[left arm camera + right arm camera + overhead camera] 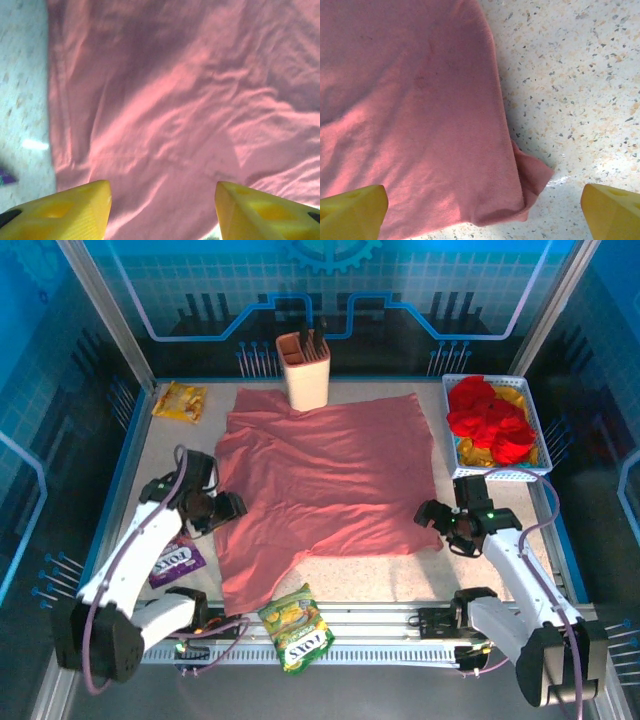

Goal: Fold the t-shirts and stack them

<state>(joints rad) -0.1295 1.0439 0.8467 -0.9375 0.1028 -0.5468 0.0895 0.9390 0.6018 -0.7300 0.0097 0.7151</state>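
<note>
Top external view, left to right: a yellow packet (180,400) lies at the far-left corner and a purple packet (178,562) beside the left arm. The left gripper (232,508) sits over the left edge of the pink shirt (325,480). That shirt is spread open across the middle of the table (380,575), front side down or up I cannot tell, with one part trailing toward the near edge. A green packet (296,626) lies just below that trailing part. A holder (304,370) stands on the shirt's far edge. The right gripper (432,518) is at the shirt's near-right corner. The red and yellow shirts (490,420) lie bunched in the basket (497,475) at far right.

By my reading the task has barely begun: the pink shirt is laid out but shows no fold, the other shirts are not yet out of the basket, and no stack exists.

Left wrist view adds what the overhead cannot: the fingers (65,212) stand apart, released, with wrinkled cloth under the gap and nothing pinched, and the shirt's edge meets bare table at far left. Right wrist view shows its fingers (350,210) spread wide and empty on either side of the corner. The hem there has a small flap doubled under it, a detail too fine to see from above.
</note>
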